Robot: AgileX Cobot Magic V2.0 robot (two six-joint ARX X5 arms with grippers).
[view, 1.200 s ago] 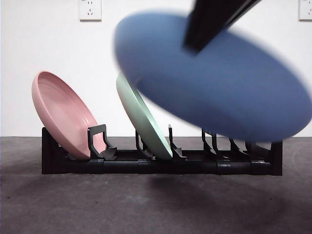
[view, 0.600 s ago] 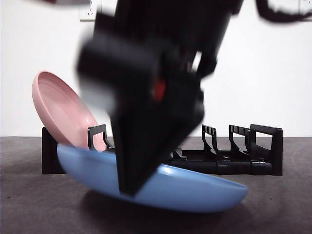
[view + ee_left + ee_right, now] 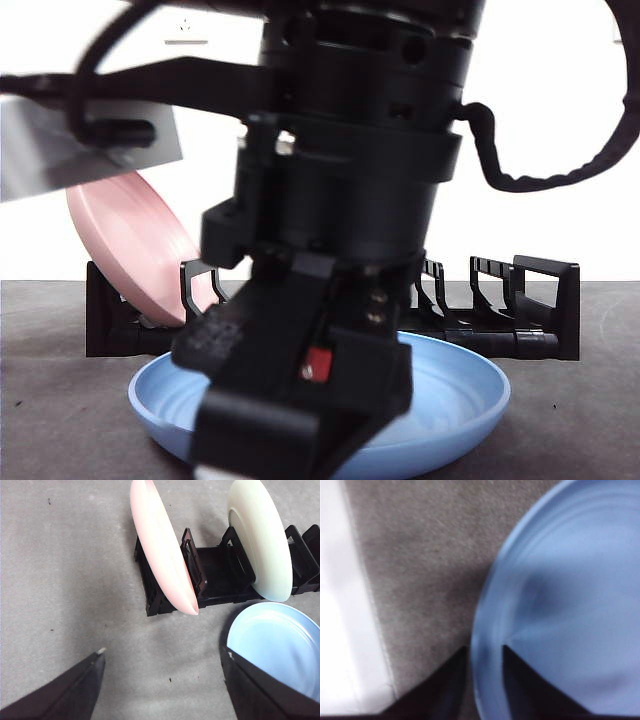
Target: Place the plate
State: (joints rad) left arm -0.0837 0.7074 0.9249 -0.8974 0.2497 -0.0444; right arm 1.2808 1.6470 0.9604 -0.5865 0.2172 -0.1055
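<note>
The blue plate lies flat on the grey table in front of the black rack. My right gripper stands low at the plate's near rim, one jaw on each side of the rim, opening to let go of it. Its arm fills the middle of the front view. My left gripper is open and empty above the table, off to the side of the rack, with the blue plate beside one jaw.
A pink plate leans in the rack's left slot. A pale green plate stands in a middle slot, hidden by the arm in the front view. Slots at the rack's right end are free. A white strip borders the table.
The blue plate came down from high and tilted in front of the rack to lying flat on the table. The right arm lowered with it and now blocks the front view.
</note>
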